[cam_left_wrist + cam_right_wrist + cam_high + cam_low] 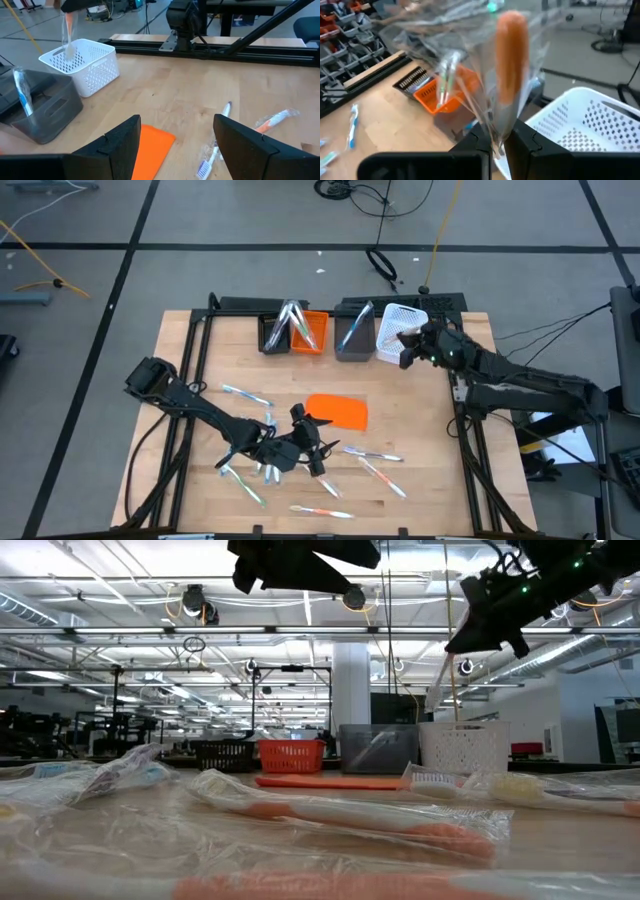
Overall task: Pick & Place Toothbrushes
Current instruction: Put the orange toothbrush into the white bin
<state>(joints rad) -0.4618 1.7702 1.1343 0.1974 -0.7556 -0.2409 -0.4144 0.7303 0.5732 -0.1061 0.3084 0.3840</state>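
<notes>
Wrapped toothbrush (pixel 507 65) clamped in right pincer (pixel 501 142); high view: left pincer (pixel 318 448) apart.

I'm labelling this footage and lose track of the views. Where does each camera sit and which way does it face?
High: above the table, looking straight down; both arms show.
Low: at tabletop height, looking level past wrapped toothbrushes; arms overhead.
Left wrist: on the left arm, left hand open, facing the white basket.
Right wrist: on the right arm, right hand shut on an orange toothbrush.
Shared: all four show the white basket.
</notes>
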